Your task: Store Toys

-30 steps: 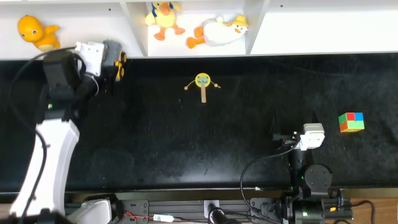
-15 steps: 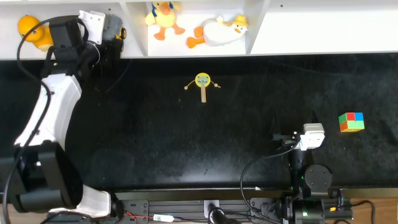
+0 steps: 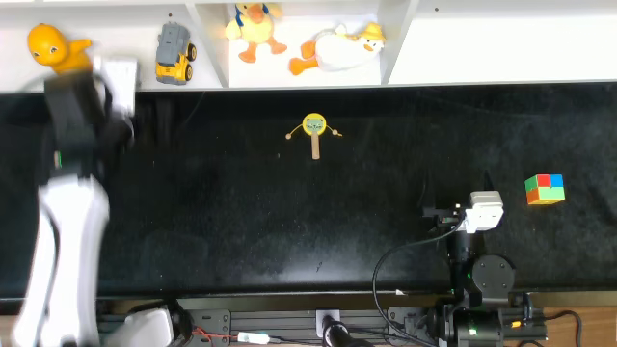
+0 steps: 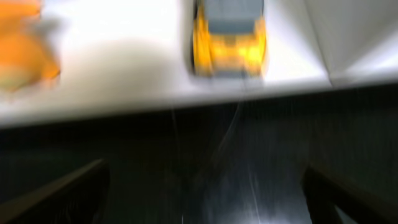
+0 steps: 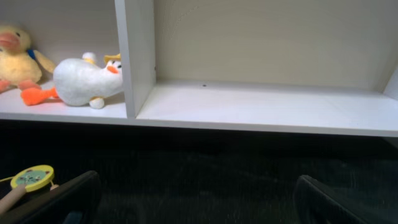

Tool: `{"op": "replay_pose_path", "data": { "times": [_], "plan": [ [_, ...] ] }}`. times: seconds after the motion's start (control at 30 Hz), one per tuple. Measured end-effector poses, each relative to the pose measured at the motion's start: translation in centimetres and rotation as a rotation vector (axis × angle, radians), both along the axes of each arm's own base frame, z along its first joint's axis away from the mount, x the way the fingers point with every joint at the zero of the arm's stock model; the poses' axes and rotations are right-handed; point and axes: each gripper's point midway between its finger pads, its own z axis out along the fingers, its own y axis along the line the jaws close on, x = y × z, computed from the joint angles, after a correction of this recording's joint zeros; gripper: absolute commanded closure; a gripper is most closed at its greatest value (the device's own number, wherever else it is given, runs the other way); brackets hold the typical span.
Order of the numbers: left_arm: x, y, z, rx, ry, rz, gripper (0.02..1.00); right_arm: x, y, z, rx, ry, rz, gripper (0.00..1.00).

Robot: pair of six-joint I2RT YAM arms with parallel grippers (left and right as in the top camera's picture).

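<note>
A grey and yellow toy truck (image 3: 174, 53) (image 4: 229, 37) stands in the shelf's left compartment, beside an orange duck (image 3: 53, 46) (image 4: 25, 56). My left gripper (image 4: 205, 199) hangs open over the black table just in front of that compartment, clear of the truck, with nothing held. The left arm (image 3: 72, 145) rises along the table's left side. A small yellow rattle drum (image 3: 314, 130) (image 5: 28, 180) lies mid-table. A coloured cube (image 3: 545, 189) sits at the right. My right gripper (image 5: 202, 205) is open and empty, raised above the table near its base (image 3: 477, 214).
A yellow plush duck (image 3: 255, 29) (image 5: 15, 59) and a white plush duck (image 3: 337, 48) (image 5: 87, 81) fill the middle compartment. The white shelf's right compartment (image 5: 267, 102) is bare. White dividers (image 5: 137, 56) separate the bays. Black mat (image 3: 289, 222) covers the table.
The left gripper carried the truck into the left compartment, let go of it and drew back toward the table. The right arm has not moved.
</note>
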Motion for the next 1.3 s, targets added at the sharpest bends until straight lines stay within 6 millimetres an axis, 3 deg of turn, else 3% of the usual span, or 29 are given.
{"op": "replay_pose_path", "data": {
  "times": [0.1,0.2,0.37,0.57,0.77,1.0,1.3],
  "plan": [
    [-5.9,-1.0,-1.7,0.047,-0.040,0.011,0.020,0.0,0.0,0.0,0.000,0.000,0.000,0.005],
    [-9.1,-2.6,-1.9,0.089,-0.289,-0.016,0.023,0.0,0.0,0.0,0.000,0.000,0.000,0.007],
    [-11.8,-4.0,-0.9,0.104,-0.558,-0.049,0.023,0.0,0.0,-0.1,0.000,0.002,0.000,0.005],
    [-12.8,-4.4,-3.2,0.069,-0.631,-0.040,0.020,0.0,0.0,-0.1,0.000,0.002,0.000,0.005],
    [-13.0,-4.5,-2.4,0.034,-0.673,-0.008,0.020,0.0,0.0,0.0,0.000,0.002,0.000,0.005],
    [-13.2,-6.6,-2.4,-0.008,-0.673,-0.084,0.020,0.0,0.0,0.0,0.000,0.002,0.000,0.007],
    [-13.2,-6.6,-2.4,-0.009,-0.673,-0.086,0.020,0.0,0.0,0.0,0.000,0.002,0.000,0.005]
  ]
}}
